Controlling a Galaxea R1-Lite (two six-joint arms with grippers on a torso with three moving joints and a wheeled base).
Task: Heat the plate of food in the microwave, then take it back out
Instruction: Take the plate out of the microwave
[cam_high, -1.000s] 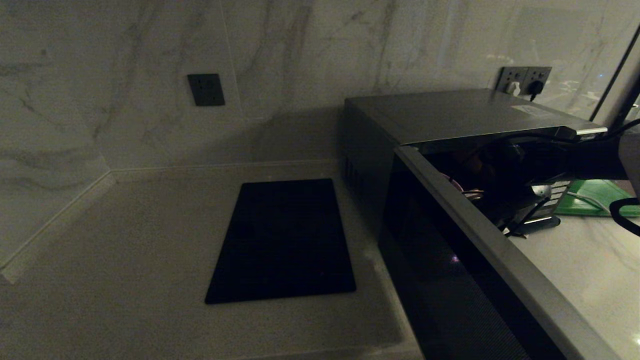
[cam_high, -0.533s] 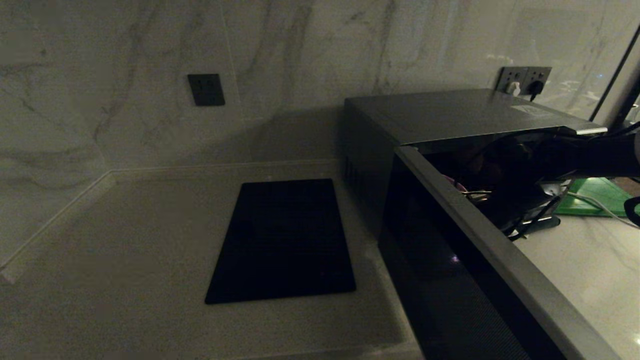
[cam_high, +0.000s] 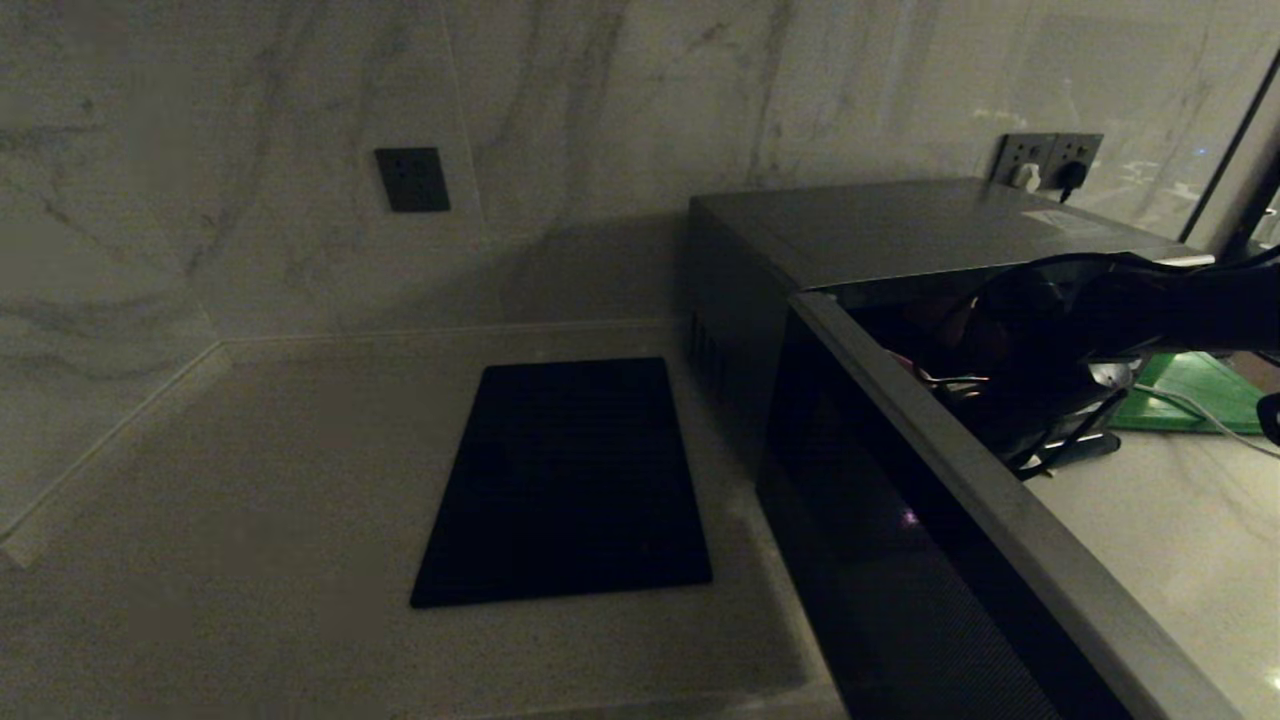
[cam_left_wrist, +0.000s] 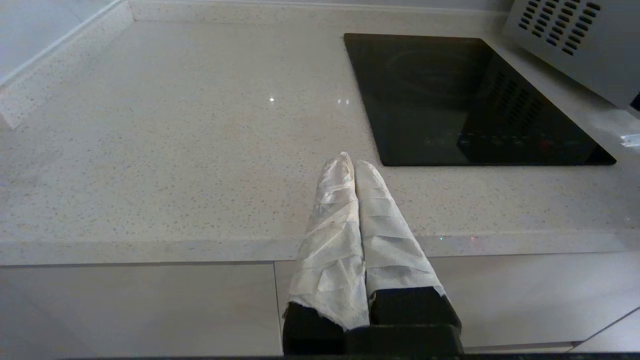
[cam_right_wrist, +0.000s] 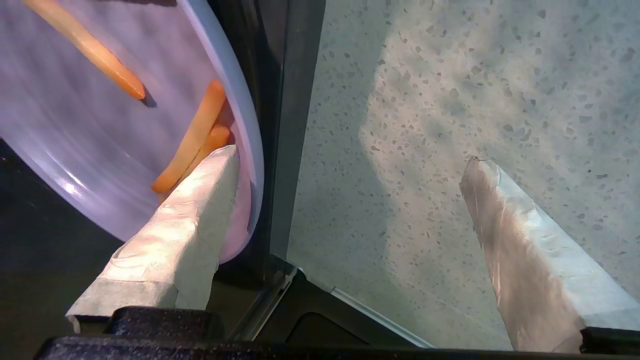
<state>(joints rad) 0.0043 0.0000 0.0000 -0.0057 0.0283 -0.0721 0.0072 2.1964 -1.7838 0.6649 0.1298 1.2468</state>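
Reaching the wide-open right gripper (cam_right_wrist: 350, 165) into the boxy black-and-silver microwave (cam_high: 900, 240) with its door swung open, one wrapped finger lying over the round pale lavender plate of orange food sticks (cam_right_wrist: 100, 130) inside the cavity, heating or retrieval seemingly pending, left gripper (cam_left_wrist: 348, 161) idling pressed together by the counter edge.

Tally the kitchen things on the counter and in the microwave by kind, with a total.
Microwave: 1
Plate: 1
Food sticks: 3 visible
Black cooktop: 1
Green board: 1
Total: 7

lavender plate (cam_right_wrist: 90, 150), orange sticks (cam_right_wrist: 192, 132), speckled counter (cam_right_wrist: 450, 100)
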